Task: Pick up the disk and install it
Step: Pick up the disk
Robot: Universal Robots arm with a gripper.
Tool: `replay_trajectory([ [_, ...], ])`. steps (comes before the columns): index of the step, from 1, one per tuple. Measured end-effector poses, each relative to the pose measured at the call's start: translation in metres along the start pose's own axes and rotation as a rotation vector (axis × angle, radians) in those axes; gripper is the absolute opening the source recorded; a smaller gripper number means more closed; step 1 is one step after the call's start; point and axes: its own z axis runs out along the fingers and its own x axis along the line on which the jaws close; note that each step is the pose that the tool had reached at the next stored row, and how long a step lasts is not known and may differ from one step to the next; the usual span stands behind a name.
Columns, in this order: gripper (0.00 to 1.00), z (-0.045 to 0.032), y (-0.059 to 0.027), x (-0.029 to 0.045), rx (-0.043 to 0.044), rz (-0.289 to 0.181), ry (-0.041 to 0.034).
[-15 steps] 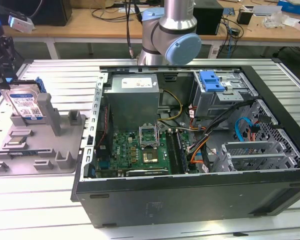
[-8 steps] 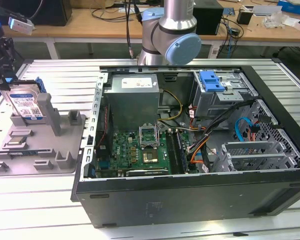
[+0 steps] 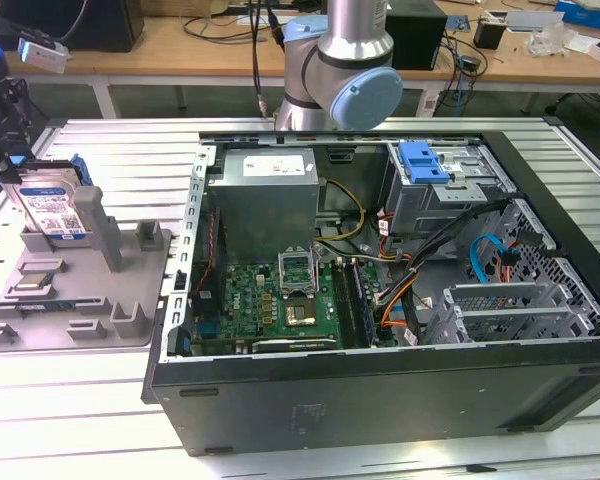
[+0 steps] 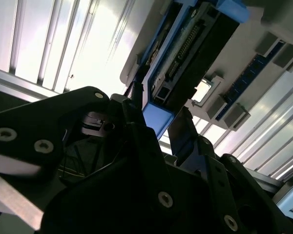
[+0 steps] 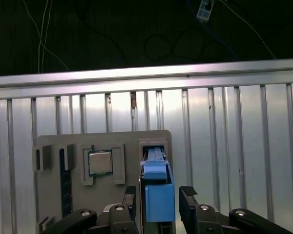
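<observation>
Exterior view: arm (image 3: 340, 60) reaches far to exterior view's left. Gripper (image 3: 7, 150) points down, just above disk (image 3: 52, 208). Disk stands on edge in gray holder (image 3: 130, 325).
First wrist view: fingers (image 5: 130, 200) open, one each side of disk's blue end, thin gaps.
Second wrist view: blue end between fingers, nothing squeezed.

At nine o'clock in the exterior view, the gripper (image 3: 7, 160) runs off the picture's edge, while posts of the gray fixture (image 3: 90, 300) hide the lower edge of the disk (image 3: 55, 205). At twelve o'clock, the arm (image 3: 340, 60) is cropped above its joint. In the second wrist view, the gripper's body masks much of the disk, which runs out of frame in the first wrist view.
</observation>
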Motion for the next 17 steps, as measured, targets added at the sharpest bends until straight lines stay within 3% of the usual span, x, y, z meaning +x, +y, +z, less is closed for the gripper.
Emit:
replay_trajectory([
  [17, 0.48, 0.0063, 0.0015, -0.0008, 0.0002, 0.0, -0.0001],
])
